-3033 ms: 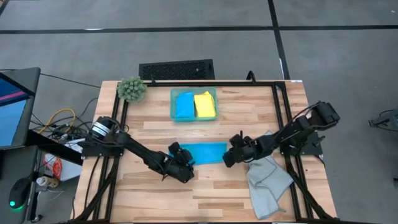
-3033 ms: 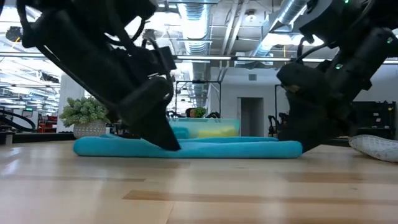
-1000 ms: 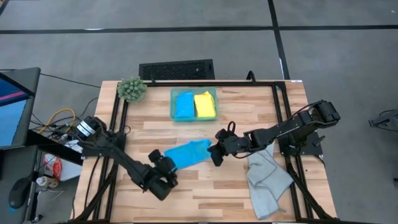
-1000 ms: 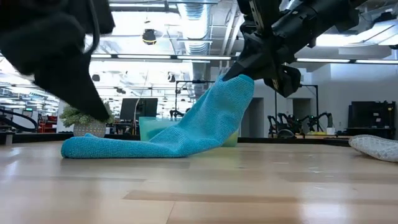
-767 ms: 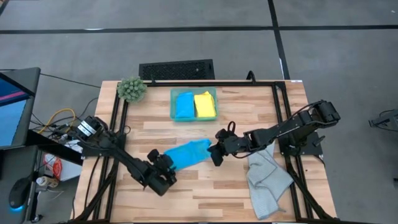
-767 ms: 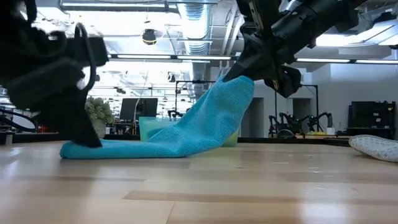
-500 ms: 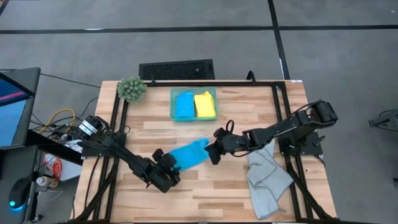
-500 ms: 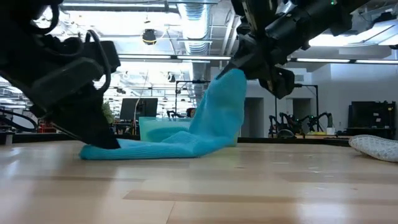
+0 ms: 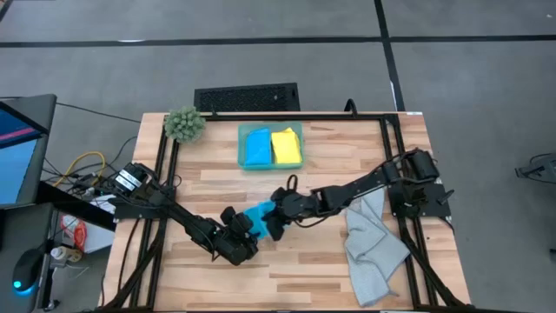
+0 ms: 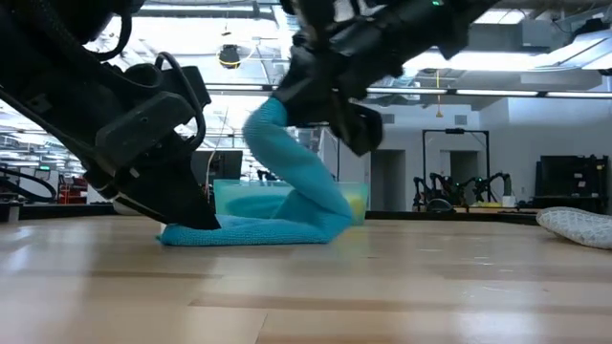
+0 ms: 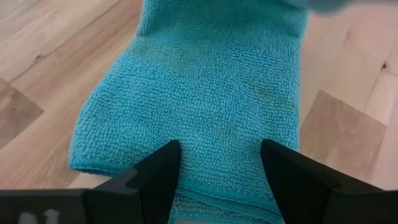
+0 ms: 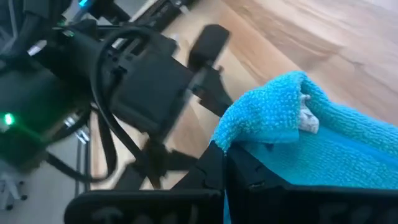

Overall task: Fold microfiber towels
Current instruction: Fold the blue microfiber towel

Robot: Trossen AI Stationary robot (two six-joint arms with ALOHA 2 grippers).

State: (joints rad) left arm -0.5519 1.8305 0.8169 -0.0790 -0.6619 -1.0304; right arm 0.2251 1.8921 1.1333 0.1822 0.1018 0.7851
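Observation:
A bright blue microfiber towel [image 9: 257, 214] lies mid-table, its left end flat on the wood and its right end raised and arched back over it [image 10: 287, 191]. My left gripper [image 9: 246, 228] slants down onto the towel's left end, fingers open [image 11: 219, 149]. My right gripper [image 9: 273, 216] is shut on the raised end, above the lying part [image 10: 287, 110]. My left gripper sets its two open fingertips [image 11: 168, 155] on top of the towel's left end [image 10: 191, 229], slanting down from the table's left near side. That end lies flat on the table under them. My right gripper pinches the towel's raised end [image 12: 273, 118] between its two fingers, slanting down from the table's right. The pinched edge looks doubled. The cloth hangs in a slack curve from the fingers down to the part on the table.
A teal tray [image 9: 298, 130] at the far middle holds a folded blue towel and a folded yellow one. A light grey towel [image 9: 373, 248] lies crumpled at the right near side. A fuzzy green plant ball [image 9: 184, 124] sits at the far left.
My right gripper has carried the towel's raised end toward the table's left, so the cloth now arches back over its lying part. My left gripper has come down and toward the towel, onto its left end, which stays on the table.

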